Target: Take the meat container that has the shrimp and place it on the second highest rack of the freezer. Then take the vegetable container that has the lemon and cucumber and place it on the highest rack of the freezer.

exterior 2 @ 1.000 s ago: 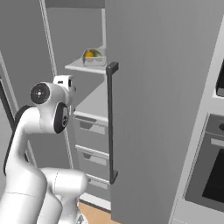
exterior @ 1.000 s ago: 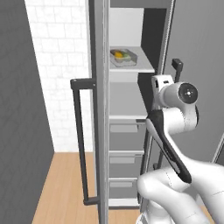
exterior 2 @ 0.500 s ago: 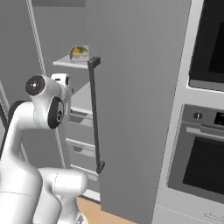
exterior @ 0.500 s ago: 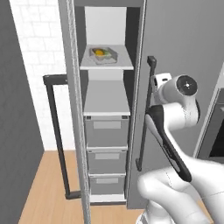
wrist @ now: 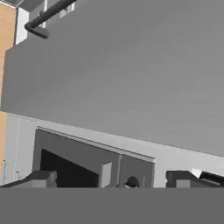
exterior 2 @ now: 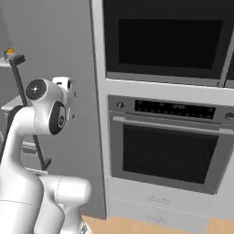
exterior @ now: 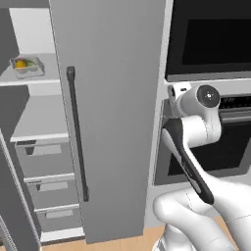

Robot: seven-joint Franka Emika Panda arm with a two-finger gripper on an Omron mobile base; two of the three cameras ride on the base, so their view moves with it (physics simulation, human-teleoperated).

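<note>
Jaws wide apart, gripping nothing; gripper [wrist: 111, 179] aimed at the grey door face of the freezer [exterior: 112, 98], with the black oven [wrist: 83, 164] between the fingers and just above the tips in the hand view and the dark bar handle [wrist: 46, 17] far off toward that view's top left corner.

Well away from the jaws, beyond the door to their left: vegetable container [exterior: 27, 66] resting on the highest rack [exterior: 29, 81], the lemon [exterior: 20, 63] a yellow spot inside it, something green beside it, likely the cucumber but too small to tell; shelf below [exterior: 41, 120] bare as far as visible, grey drawers [exterior: 44, 157] under it.

Judged: a shallow stiff tray, light, probably smooth and a little slippery; loose contents liable to roll if tilted, so best kept level; best taken at the raised rim on a long side, one finger inside the wall and one outside.
</note>
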